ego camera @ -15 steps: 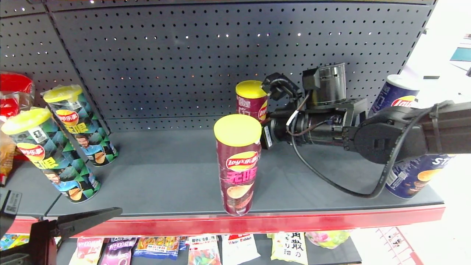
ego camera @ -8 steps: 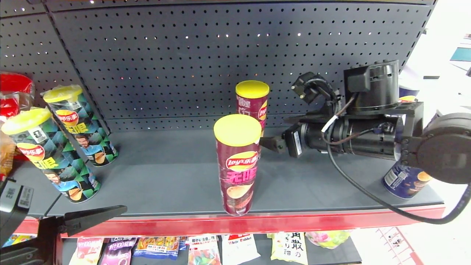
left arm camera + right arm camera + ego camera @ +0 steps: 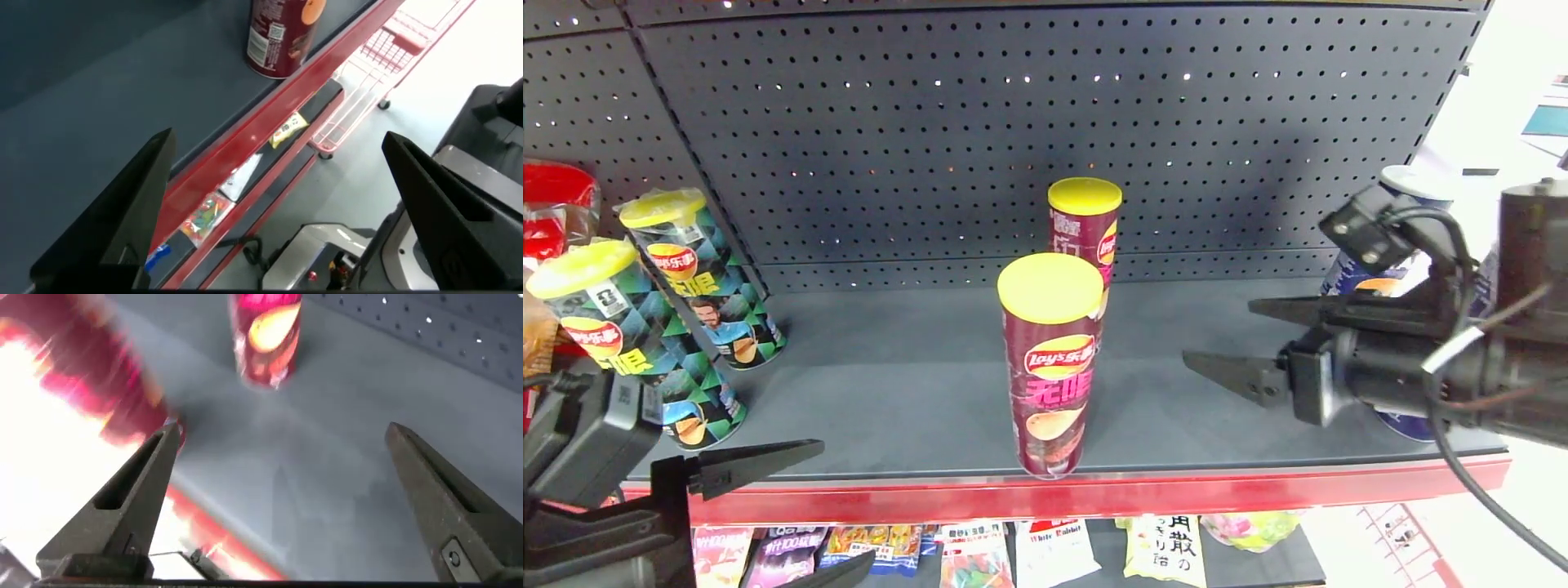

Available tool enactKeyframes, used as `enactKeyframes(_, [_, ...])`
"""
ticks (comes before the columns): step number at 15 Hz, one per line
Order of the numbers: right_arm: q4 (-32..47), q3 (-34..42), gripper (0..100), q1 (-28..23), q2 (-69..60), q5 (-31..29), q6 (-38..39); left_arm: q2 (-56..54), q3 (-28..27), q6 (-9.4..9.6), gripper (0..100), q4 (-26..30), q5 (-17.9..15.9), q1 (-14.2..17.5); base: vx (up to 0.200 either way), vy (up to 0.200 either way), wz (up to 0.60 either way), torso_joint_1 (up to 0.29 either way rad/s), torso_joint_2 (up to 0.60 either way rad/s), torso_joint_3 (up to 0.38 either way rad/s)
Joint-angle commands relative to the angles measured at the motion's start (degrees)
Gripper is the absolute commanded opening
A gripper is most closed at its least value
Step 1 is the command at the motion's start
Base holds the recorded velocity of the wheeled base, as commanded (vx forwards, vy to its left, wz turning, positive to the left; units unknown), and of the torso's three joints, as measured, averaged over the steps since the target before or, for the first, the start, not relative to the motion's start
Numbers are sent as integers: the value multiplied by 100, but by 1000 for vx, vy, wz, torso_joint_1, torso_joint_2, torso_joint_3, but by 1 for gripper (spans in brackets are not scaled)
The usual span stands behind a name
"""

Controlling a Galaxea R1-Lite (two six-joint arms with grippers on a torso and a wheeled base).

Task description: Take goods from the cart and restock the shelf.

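Two maroon chip cans with yellow lids stand on the grey shelf [image 3: 890, 392]. The front can [image 3: 1049, 367] is at the red lip and the rear can [image 3: 1084, 224] is by the pegboard. My right gripper [image 3: 1217, 331] hangs open and empty over the shelf, to the right of both cans and apart from them. In the right wrist view its fingers [image 3: 282, 429] frame a blurred maroon can [image 3: 265, 335]. My left gripper [image 3: 841, 502] is open and empty at the shelf lip at the lower left. The left wrist view shows its fingers [image 3: 278, 139] spread, with a maroon can [image 3: 278, 33] beyond.
Two green-and-black cans [image 3: 698, 273] stand at the shelf's left, and blue cans [image 3: 1392, 220] at its right behind my right arm. Snack bags [image 3: 1054, 551] lie on the lower shelf. A red wire cart [image 3: 384, 57] stands on the floor beside the shelf.
My right gripper has drawn back from the rear maroon can, rightward and toward the shelf front, leaving the can standing. My left gripper has barely moved.
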Motion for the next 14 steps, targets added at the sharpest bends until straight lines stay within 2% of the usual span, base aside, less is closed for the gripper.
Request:
enactKeyframes(1, [-4,1376,100,99,-1952,-23,-39,783,-284,189,100,-6,56,1,0,0,0,0,0,0])
enactKeyframes(3, [23,1965,100,55,-3033,-207,-47,1160,-407,320,100,-6,56,1,0,0,0,0,0,0])
enactKeyframes(4, [40,2184,100,2,-3499,-550,-39,1371,-477,417,100,-6,118,1,0,0,0,0,0,0])
enactKeyframes(6, [427,2343,100,-332,-4167,-1350,14,1828,-706,452,100,-6,425,-8,0,0,0,0,0,0])
enactKeyframes(7, [594,2343,100,-455,-4334,-1411,49,1943,-776,452,100,-6,469,-26,0,0,0,0,0,0])
enactKeyframes(8, [1209,2334,100,-877,-4799,-1420,155,2180,-996,461,100,-6,513,-114,0,0,0,0,0,0])
enactKeyframes(10, [1939,2413,100,-1369,-5388,-1411,181,2532,-1251,505,100,-6,636,-131,0,0,0,0,0,0])
enactKeyframes(12, [2185,2571,100,-1422,-5845,-1429,181,2910,-1576,523,100,-24,795,-175,0,0,0,0,0,0])
enactKeyframes(14, [2299,2659,100,-1422,-6056,-1429,181,3173,-1787,531,100,-129,812,-237,0,0,0,0,0,0])
